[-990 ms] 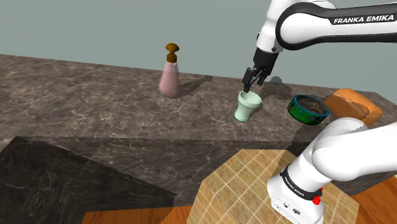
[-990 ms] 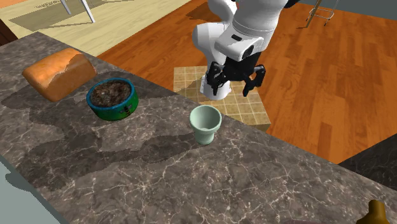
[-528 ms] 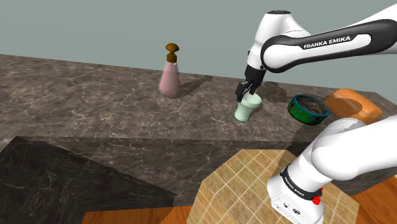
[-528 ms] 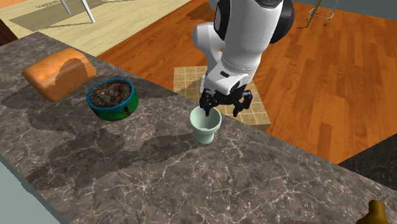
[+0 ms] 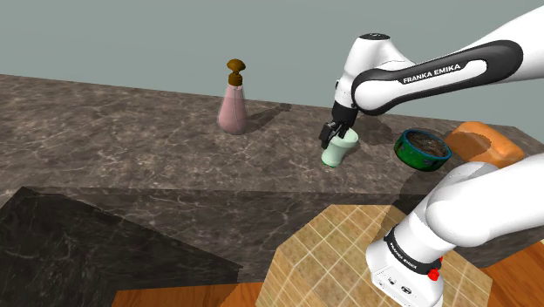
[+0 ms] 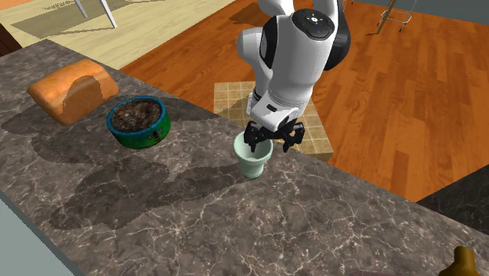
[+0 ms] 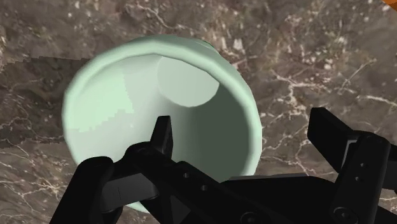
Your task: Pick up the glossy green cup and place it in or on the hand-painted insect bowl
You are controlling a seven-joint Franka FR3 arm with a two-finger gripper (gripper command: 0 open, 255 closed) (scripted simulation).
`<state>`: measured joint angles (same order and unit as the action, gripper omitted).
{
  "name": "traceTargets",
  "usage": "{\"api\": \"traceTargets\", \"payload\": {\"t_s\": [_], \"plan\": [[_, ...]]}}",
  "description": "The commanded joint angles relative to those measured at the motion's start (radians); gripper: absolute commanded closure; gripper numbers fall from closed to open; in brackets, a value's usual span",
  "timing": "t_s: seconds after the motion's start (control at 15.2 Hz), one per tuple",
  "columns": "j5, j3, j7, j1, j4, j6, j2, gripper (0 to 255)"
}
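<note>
Your gripper stands open with its jaws astride the cup's rim. One finger is down inside the cup and the other is outside the wall, and neither looks to be pressing on it yet. The cup, a pale mint green, stands upright on the desk, close to the edge on the robot's side. The green bowl is on the same desk, a little way off toward the second exterior view's left, with a loaf of bread beyond it.

The step in hand is the pinch on the cup wall. It looks worth going a touch lower before you close, so the pads bear on the wall itself and not just the lip. Close slowly. The inner finger has more gap to cross, so the outer one will likely touch first and could nudge the cup sideways across the desk.

A one-wall hold may let the cup swing or tip as it leaves the desk, so lift straight up and check it hangs steady before you travel. When you carry it over, raise it above the bowl's rim and lower it inside rather than dropping it.
</note>
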<state>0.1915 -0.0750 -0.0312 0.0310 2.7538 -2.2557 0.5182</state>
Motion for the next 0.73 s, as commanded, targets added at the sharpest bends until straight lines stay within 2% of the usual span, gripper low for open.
{"api": "traceTargets", "payload": {"t_s": [0.0,0.33,0.4,0.66], "plan": [[0.001,-0.001,-0.001,0.001,0.003,-0.009,-0.006,0],[0.001,-0.001,-0.001,0.001,0.003,-0.010,-0.006,0],[0.001,-0.001,-0.001,0.001,0.003,-0.010,-0.006,255],[0.001,-0.001,-0.001,0.001,0.003,-0.010,-0.006,255]]}}
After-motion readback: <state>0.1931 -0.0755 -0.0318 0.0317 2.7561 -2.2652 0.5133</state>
